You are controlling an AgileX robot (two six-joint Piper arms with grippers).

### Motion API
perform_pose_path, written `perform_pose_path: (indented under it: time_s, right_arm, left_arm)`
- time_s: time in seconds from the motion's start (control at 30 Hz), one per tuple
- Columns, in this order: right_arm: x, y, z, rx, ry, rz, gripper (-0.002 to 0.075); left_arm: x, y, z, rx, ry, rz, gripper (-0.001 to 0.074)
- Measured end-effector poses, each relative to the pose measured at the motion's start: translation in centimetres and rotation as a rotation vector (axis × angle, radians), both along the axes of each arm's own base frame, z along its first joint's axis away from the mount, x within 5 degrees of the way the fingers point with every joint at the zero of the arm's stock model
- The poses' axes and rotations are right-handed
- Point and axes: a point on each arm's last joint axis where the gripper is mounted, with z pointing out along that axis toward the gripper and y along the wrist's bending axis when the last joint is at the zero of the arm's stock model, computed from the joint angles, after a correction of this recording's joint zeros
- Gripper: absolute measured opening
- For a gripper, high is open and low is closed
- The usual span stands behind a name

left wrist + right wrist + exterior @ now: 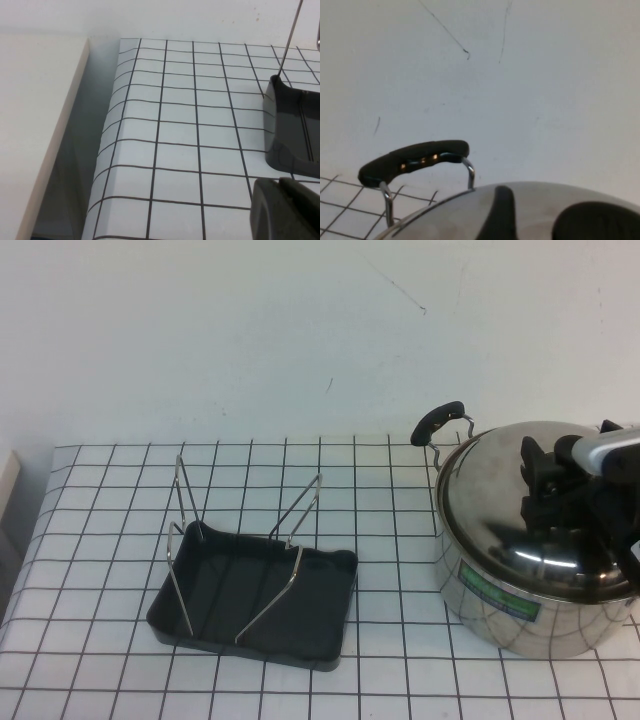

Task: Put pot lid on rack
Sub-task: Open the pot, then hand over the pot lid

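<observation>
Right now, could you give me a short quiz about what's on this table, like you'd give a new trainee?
1. True or false: the pot lid already stands in the rack.
2. Which gripper is over the lid? A) left gripper B) right gripper C) neither
3. Fill in: the rack's wire supports hold ____.

Key
1. False. The lid sits on the pot, on the right of the table; the rack is to its left, apart from it.
2. B. The right gripper is open at the lid's top; the left one is shut, well above the table top, near the rack.
3. Nothing.
</observation>
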Motion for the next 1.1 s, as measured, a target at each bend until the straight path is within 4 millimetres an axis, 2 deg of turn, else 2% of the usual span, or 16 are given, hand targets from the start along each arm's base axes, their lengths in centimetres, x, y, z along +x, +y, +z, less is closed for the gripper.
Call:
perform_pose_path:
  time_s: [0.1,0.23,0.4,0.53,0.8,0.97,1.1]
  right_arm:
    - [0.0,0.0,0.1,0.002,-0.011,-0.002,0.0552]
    - [0.0,0.0,0.5,0.006,-0.051,-0.006,0.0335]
    - [-0.2,-0.1,1.2,0.018,-0.081,-0.009,0.0337]
    - [-1.0,-0.4,4.0,0.057,-0.167,-0.013,0.0337]
    - [-4.7,-1.7,10.4,0.075,-0.264,0.018,0.0337]
    - [-7.0,-2.3,12.4,0.09,-0.233,0.059,0.0336]
    - [-8.2,-2.6,13.2,0.168,-0.212,0.082,0.0336]
  left_arm:
    - [0.0,0.0,0.0,0.0,0.0,0.0,-0.0004]
    - [0.0,0.0,0.0,0.0,0.0,0.0,-0.0004]
    - [0.0,0.0,0.0,0.0,0.0,0.0,-0.0003]
    - [0.0,0.0,0.0,0.0,0.0,0.0,-0.0003]
    - [0.0,0.0,0.0,0.0,0.0,0.0,-0.0003]
    - [0.0,0.0,0.0,0.0,0.0,0.0,-0.0003]
    - [0.0,0.0,0.0,0.0,0.0,0.0,-0.0003]
